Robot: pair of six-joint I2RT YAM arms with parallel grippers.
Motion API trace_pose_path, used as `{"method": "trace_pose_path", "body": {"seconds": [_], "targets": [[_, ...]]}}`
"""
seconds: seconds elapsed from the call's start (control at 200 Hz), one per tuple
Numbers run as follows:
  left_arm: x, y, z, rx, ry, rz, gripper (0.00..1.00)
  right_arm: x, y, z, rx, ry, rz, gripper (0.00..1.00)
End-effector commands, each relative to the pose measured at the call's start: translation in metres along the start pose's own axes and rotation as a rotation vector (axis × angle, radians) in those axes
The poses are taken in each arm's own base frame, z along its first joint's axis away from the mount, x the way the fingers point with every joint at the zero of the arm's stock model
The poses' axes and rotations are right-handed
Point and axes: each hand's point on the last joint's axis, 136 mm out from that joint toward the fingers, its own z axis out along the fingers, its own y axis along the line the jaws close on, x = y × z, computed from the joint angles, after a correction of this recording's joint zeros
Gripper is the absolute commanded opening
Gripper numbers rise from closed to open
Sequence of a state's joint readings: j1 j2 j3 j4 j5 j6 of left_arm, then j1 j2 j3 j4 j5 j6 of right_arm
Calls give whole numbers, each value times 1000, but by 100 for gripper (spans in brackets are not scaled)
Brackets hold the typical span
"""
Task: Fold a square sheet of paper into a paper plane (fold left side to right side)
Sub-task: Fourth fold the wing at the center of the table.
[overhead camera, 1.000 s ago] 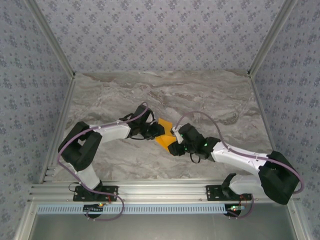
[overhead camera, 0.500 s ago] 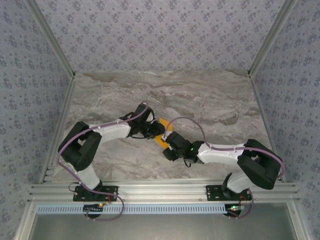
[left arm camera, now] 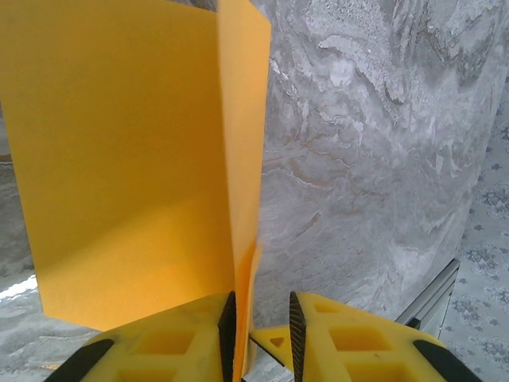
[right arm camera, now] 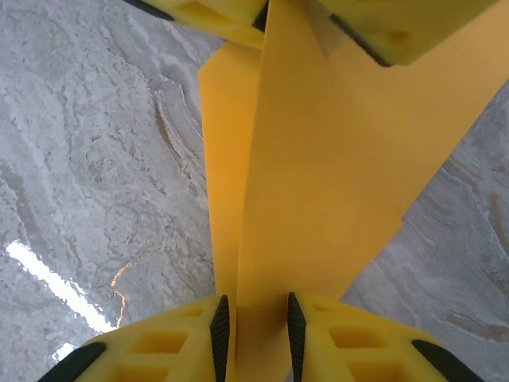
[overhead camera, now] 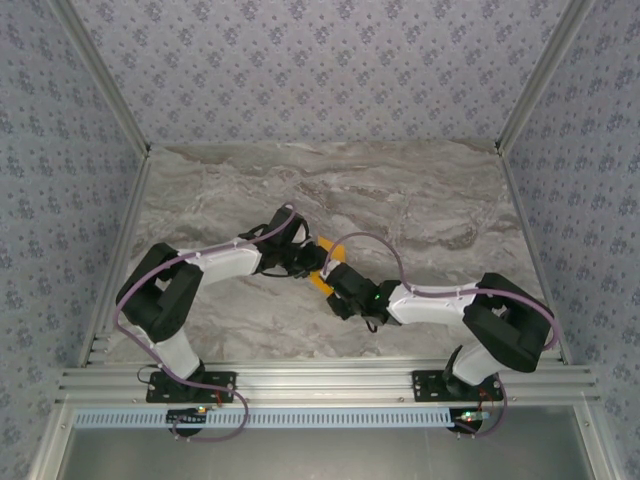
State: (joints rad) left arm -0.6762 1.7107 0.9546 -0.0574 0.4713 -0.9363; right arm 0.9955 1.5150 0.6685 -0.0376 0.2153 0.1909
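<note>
Top external view gives me the marble table (overhead camera: 450, 200), with both arms reaching in to meet near its middle. The left arm (overhead camera: 215, 262) comes in from the left and the right arm (overhead camera: 440, 300) from the right, their wrists nearly touching.

On the left wrist view, the left gripper (left arm camera: 260, 326) has its jaws nearly together. A folded edge runs in between them and lies against one pad, but a thin gap shows by the other, so I cannot tell whether it pinches.

On the right wrist view, the right gripper (right arm camera: 253, 326) is closing on a strip that lies between its pads, not yet clamped.

The square sheet of paper (left arm camera: 127, 159) is orange-yellow, bent along a crease and raised off the table between the two grippers.
</note>
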Motion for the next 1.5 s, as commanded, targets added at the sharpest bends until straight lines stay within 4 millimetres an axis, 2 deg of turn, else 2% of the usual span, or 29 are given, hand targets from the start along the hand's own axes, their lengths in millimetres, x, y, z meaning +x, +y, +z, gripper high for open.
{"method": "trace_pose_path", "body": {"seconds": [0.0,0.15,0.38,0.485,0.62,0.72,0.849,1.059,1.224,1.494], "targets": [[-8,-22,-16,36,-33,34,30,-2,1,0,8,16,-2,24],[-11,-29,-28,42,-51,56,35,2,2,-2,-4,27,14,15],[-16,-30,-57,40,-107,87,54,1,8,-5,-66,27,45,8],[-18,-18,-75,20,-155,73,63,0,10,-6,-105,22,62,8],[-16,2,-86,-2,-184,32,65,-4,10,-10,-175,-1,119,7],[-8,14,-80,-17,-162,21,65,-7,9,-13,-224,-18,169,7],[-1,21,-65,1,-126,0,59,-7,8,-15,-284,-33,226,7],[0,6,-41,17,-74,41,53,-2,3,-15,-324,-22,278,7],[0,2,-23,6,-43,47,48,0,1,-14,-347,-21,310,7],[1,-3,-2,6,-4,53,48,2,-3,-13,-364,-14,347,7]]}}
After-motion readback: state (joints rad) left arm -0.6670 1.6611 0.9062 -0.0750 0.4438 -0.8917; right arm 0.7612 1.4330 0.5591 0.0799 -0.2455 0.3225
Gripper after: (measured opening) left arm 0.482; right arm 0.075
